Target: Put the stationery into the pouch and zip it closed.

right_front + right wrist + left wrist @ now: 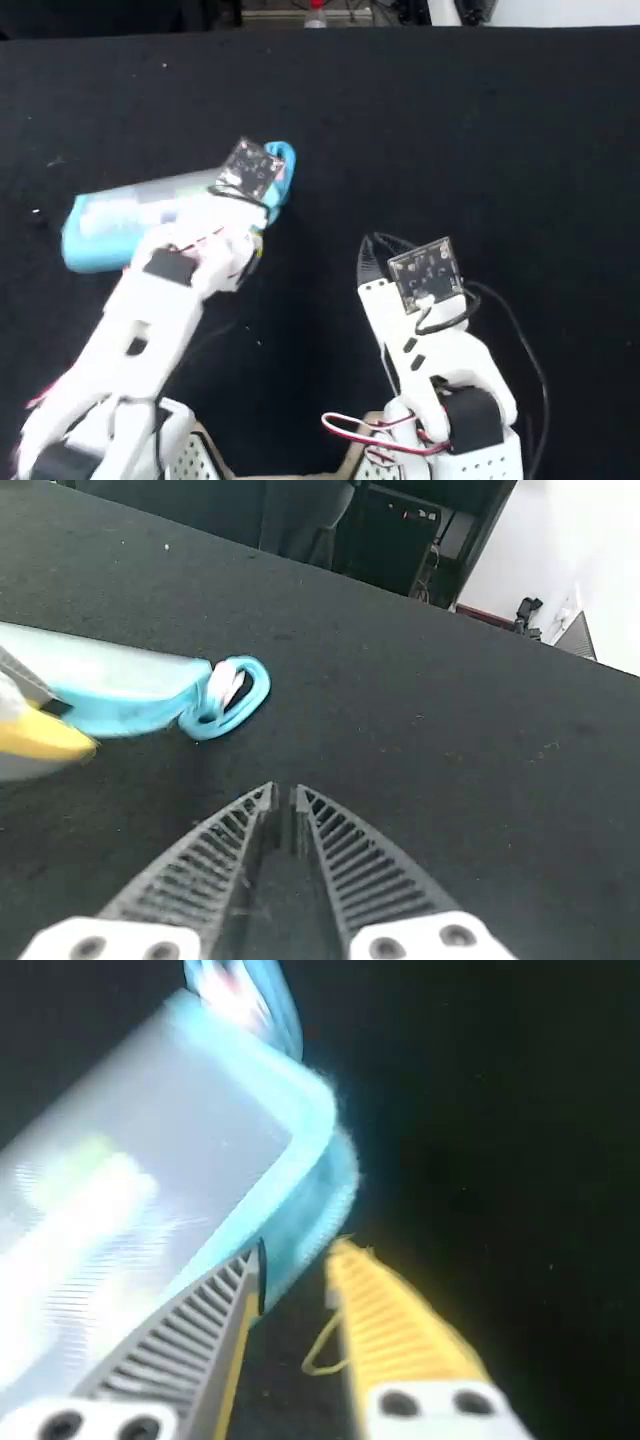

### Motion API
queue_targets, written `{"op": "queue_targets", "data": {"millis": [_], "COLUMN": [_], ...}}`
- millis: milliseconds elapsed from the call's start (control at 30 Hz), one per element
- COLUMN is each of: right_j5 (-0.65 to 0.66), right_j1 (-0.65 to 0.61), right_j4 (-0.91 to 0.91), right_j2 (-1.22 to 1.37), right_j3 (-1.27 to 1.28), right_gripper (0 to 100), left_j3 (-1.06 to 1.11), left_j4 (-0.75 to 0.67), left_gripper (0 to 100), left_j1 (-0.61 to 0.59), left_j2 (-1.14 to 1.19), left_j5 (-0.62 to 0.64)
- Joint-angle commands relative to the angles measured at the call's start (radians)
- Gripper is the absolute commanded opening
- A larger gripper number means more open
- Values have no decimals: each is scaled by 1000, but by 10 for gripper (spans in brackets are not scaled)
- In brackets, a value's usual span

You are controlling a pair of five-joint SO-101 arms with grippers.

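My left gripper [295,1260] is narrowly parted at the corner of the pouch [150,1160] — one finger touching it. My right gripper [283,798], closed and empty, hangs above the table [450,720] nearby.

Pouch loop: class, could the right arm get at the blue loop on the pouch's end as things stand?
Probably yes: bare table lies between the right gripper, jaws shut, and the loop; the left gripper at the pouch may crowd it.

You're in a robotics lab or workshop. A left arm [130,340] and a right arm [440,370] with bare wires [345,425] stand at a black-clothed table [480,120], and beyond it you see dark equipment [400,530] against a white wall [590,540].
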Motion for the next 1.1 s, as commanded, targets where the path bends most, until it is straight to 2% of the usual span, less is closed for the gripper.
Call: {"op": "queue_targets", "data": {"millis": [0,100,300,367,433,500,633,800,933,1067], "right_j5": [-8,-8,-8,-8,-6,-6,0,-8,-12,-123], "right_j1": [8,6,6,6,6,5,5,11,6,18], "right_j4": [-2,-8,-8,-8,-8,-8,-8,28,130,206], "right_j2": [1,1,1,1,1,1,1,1,1,1], "right_j3": [-1,24,30,31,31,31,31,31,31,31], "right_gripper": [12,13,14,15,15,15,15,12,12,11], "left_j3": [-96,-171,-410,-467,-490,-453,-257,19,179,306], "left_j4": [26,132,456,560,608,578,471,402,413,434], "left_gripper": [177,177,182,180,177,159,25,30,30,30], "left_j1": [-1,27,12,-27,-88,-173,-282,-378,-438,-440], "left_j2": [34,32,32,32,20,-18,-163,-454,-709,-904], "left_j5": [84,84,83,81,81,81,48,34,29,-38]}}
